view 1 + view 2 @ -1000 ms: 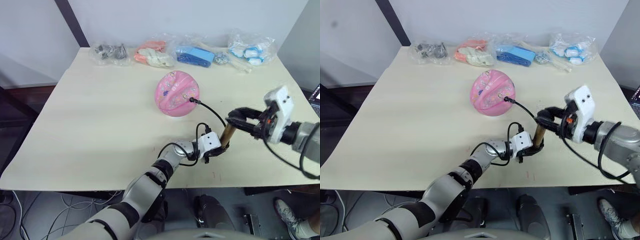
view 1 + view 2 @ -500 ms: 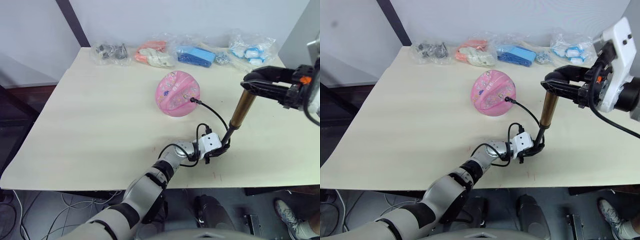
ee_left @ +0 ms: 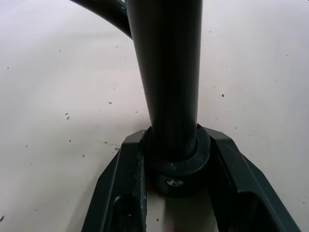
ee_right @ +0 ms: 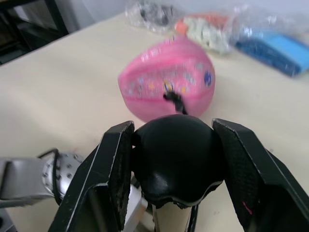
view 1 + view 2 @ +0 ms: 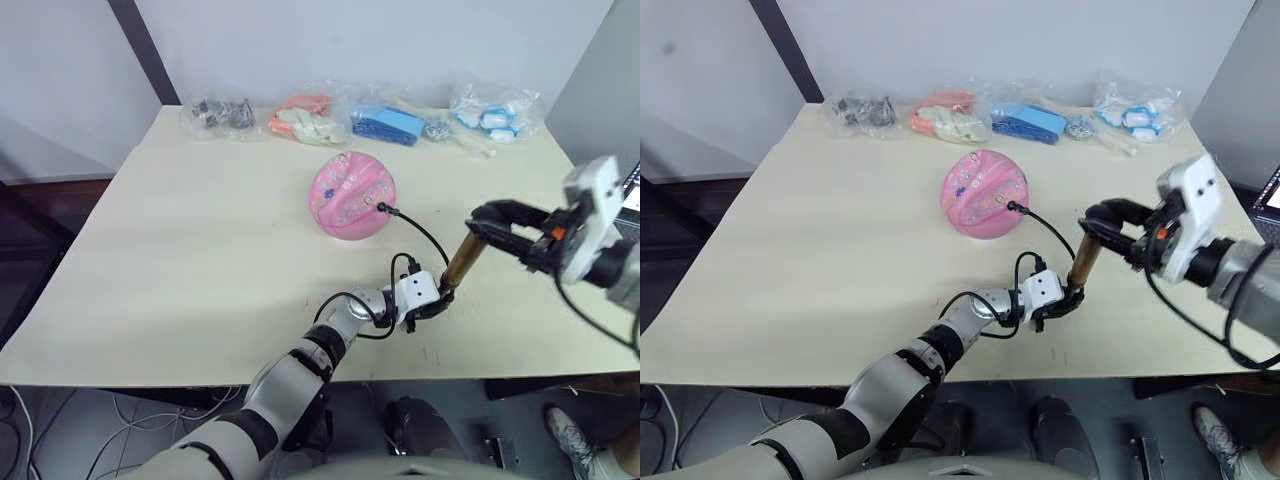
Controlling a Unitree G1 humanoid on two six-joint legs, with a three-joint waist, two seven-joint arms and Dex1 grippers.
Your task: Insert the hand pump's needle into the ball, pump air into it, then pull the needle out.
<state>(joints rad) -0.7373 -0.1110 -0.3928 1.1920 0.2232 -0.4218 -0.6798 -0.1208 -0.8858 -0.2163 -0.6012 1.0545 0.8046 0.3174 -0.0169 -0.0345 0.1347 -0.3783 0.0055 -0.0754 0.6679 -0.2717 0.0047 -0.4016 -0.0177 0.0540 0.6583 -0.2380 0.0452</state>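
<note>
The pink ball (image 5: 350,195) rests on the table's middle, and the needle's black fitting (image 5: 385,209) is stuck in its right side. A thin black hose (image 5: 425,232) curves from there to the base of the hand pump (image 5: 460,262). The pump stands tilted near the front edge. My left gripper (image 5: 432,300) is shut on the pump's black base (image 3: 176,164). At the top of the gold barrel, my right gripper (image 5: 488,220) is shut on the black handle (image 4: 176,159), which sits low against the barrel. The ball (image 4: 166,84) lies beyond it.
Several plastic bags line the table's far edge: dark parts (image 5: 222,110), orange and white items (image 5: 305,118), blue items (image 5: 388,122) and blue-white items (image 5: 490,112). A dark pole (image 5: 135,50) leans at the back left. The front edge (image 5: 200,355) runs close in front of the pump.
The right gripper pulled the handle up, drawing the barrel off the rod, and has now pushed it back down. The left gripper stayed on the base. The ball has not moved.
</note>
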